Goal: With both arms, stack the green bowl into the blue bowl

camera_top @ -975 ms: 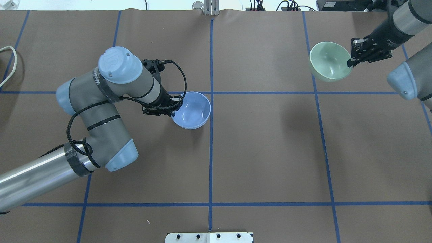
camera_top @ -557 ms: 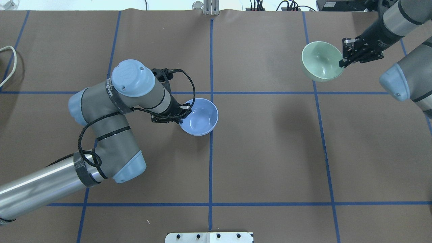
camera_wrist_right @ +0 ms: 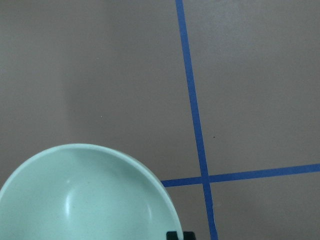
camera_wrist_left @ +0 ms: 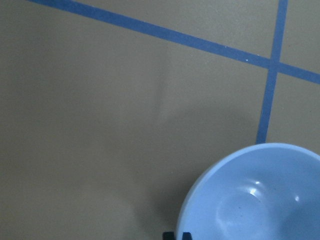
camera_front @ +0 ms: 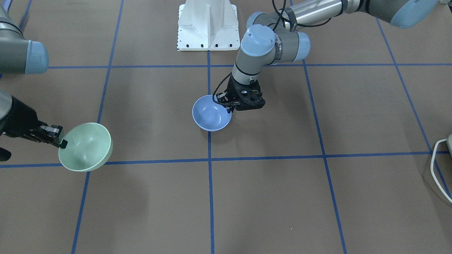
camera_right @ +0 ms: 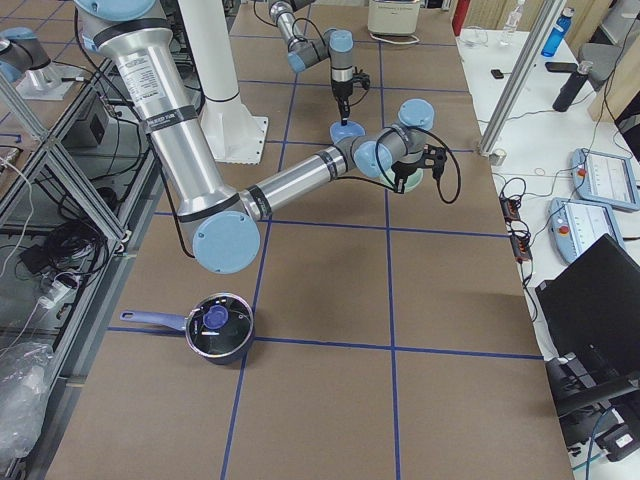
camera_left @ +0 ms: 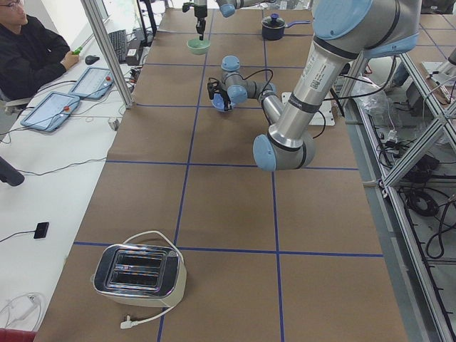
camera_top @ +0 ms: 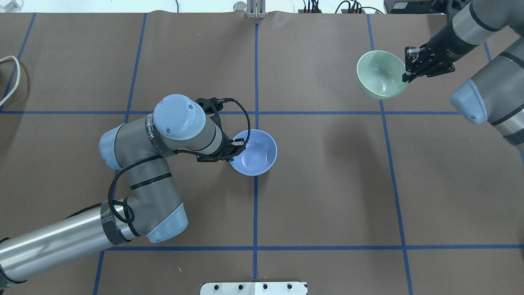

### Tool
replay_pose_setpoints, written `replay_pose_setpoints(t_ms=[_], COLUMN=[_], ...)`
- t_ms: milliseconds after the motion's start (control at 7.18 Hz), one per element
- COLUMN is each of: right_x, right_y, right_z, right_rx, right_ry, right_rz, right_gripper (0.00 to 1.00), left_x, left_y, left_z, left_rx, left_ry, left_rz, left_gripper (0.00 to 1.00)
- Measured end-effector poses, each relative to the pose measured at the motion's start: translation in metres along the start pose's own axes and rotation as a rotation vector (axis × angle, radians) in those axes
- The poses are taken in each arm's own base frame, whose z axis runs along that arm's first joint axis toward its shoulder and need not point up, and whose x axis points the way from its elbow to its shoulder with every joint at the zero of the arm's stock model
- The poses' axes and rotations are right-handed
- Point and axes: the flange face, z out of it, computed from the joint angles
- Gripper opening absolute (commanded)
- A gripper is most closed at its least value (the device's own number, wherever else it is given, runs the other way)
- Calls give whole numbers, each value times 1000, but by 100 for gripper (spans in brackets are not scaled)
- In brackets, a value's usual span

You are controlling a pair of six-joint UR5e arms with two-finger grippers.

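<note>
Two glossy round bowls: green bowl (camera_top: 380, 76), blue bowl (camera_top: 254, 152).

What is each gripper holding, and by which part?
The left gripper pinches the rim of the glossy pale periwinkle-blue round bowl; the right gripper pinches the rim of the glossy pale mint-green round bowl.

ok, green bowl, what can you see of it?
The green bowl is small, round, pale mint, smooth and glossy, deep-sided and empty. It is mouth-up on the robot's right, over the far part of the table, by a blue tape line. The right gripper pinches its rim, one finger apparently inside; nothing else touches it. An offset shadow suggests it is lifted. The blue bowl is well apart.
</note>
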Motion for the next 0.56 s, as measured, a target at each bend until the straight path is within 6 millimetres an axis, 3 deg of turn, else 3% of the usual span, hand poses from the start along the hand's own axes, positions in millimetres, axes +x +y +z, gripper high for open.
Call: replay_pose_setpoints(t_ms=[139,418,557], right_x=[-2,-19,-42], right_y=[0,7,17], right_z=[0,2,5], right_rx=[-1,-4,-1], right_ry=[-1,-12,-19], right_rz=[0,12,29], right_gripper=[0,0,0], left_x=[-1,-11,-23], left_y=[1,5,6], left_z=[-2,-18,-36], left_rx=[0,-6,-13], left_ry=[3,14,14], left_rz=[1,13,36], left_gripper=[97,98,98])
